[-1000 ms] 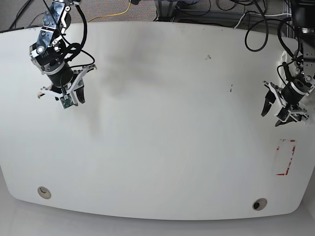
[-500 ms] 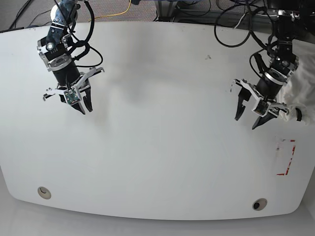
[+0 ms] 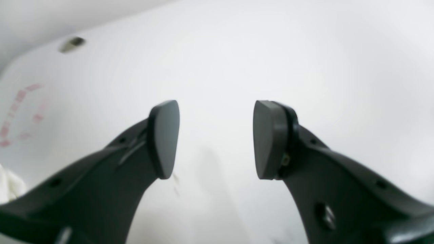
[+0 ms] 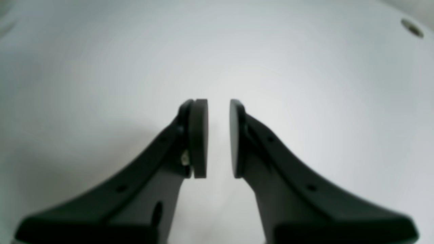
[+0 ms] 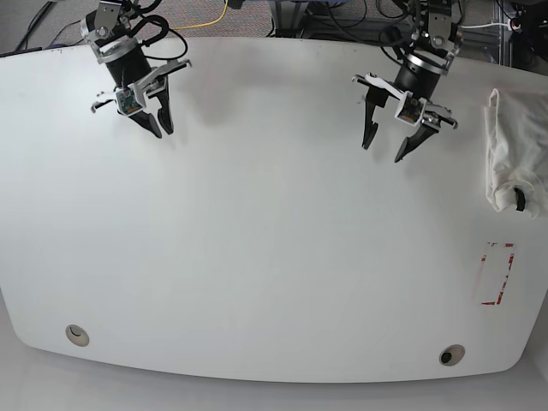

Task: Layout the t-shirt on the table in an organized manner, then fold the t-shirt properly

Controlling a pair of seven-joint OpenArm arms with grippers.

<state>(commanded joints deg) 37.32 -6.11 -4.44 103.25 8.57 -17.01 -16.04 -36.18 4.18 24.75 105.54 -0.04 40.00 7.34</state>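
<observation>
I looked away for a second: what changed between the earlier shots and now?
Both arms drew back toward the table's far edge. The left gripper left the right edge, uncovering a folded t-shirt there; it holds nothing, jaws open. The right gripper also moved up, jaws nearly closed, empty. The table and red mark are unchanged.

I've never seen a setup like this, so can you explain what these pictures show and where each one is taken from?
This is a two-armed robot at a white table. One picture looks down from above; the other two come from cameras on the wrists, looking out between each tool's black fingers. From above, the left tool is on the right side and the right tool on the left. Both are open and hold nothing; the right one's gap is narrower. A folded white t-shirt lies at the table's right edge, with a red rectangle mark below it. Two round holes sit near the front edge.
</observation>
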